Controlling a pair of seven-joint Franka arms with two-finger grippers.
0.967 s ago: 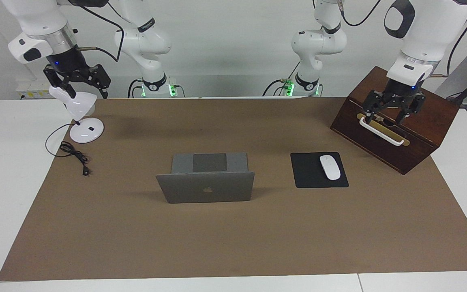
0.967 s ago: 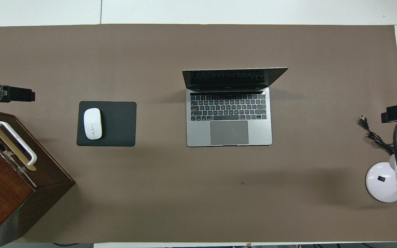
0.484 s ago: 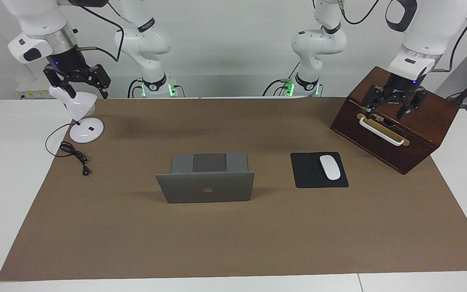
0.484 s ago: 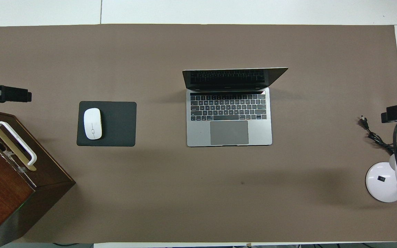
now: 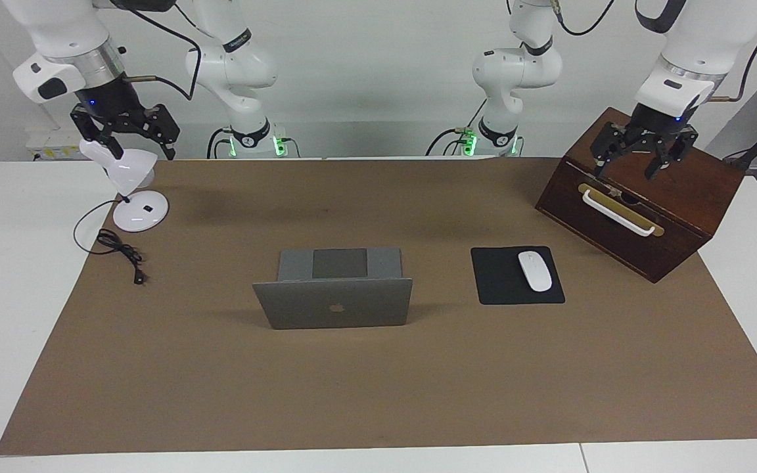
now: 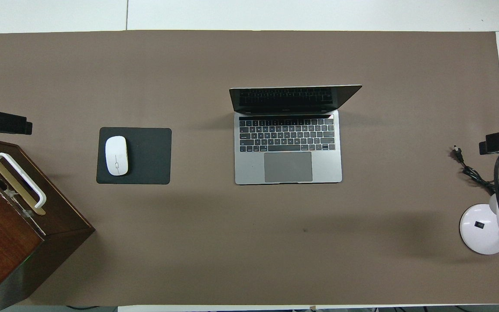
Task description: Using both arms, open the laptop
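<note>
The silver-grey laptop [image 5: 334,305] stands open in the middle of the brown mat, its lid upright with the apple logo facing away from the robots. Its keyboard and trackpad show in the overhead view of the laptop [image 6: 288,147]. My left gripper [image 5: 625,172] hangs open above the wooden box [image 5: 681,190] at the left arm's end, clear of its white handle; it is empty and shows as the left gripper [image 6: 7,123] at the overhead view's edge. My right gripper [image 5: 134,148] hangs open over the white lamp's head [image 5: 125,169], far from the laptop.
A black mouse pad [image 5: 503,282] with a white mouse [image 5: 535,270] lies between the laptop and the box. The lamp's round base [image 5: 140,211] and its black cable [image 5: 119,249] lie at the right arm's end. The box [image 6: 7,225] has a white handle [image 6: 20,177].
My left gripper has risen a little and now hangs higher over the box. The right arm and the laptop have not moved.
</note>
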